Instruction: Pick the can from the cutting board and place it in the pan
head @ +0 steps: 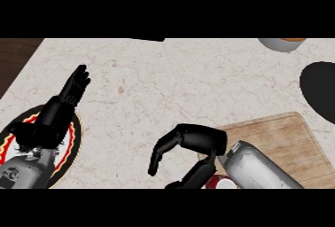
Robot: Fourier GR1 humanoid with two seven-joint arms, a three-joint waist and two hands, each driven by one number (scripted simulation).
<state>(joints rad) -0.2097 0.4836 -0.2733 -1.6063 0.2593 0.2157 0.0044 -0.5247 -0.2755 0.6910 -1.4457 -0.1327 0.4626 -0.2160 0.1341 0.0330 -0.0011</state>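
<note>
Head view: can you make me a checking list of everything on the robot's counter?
Surface: pale marbled counter.
Job's things: wooden cutting board at lower right; red can peeking out under the right arm; black pan at the right edge.
Clutter: plate at lower left; bowl at the top edge.
Robot hands: left robot hand open, fingers straight; right robot hand open, fingers relaxed, holding nothing.
Cables: nothing seen.
Surroundings: dark strip past the counter's left edge.
</note>
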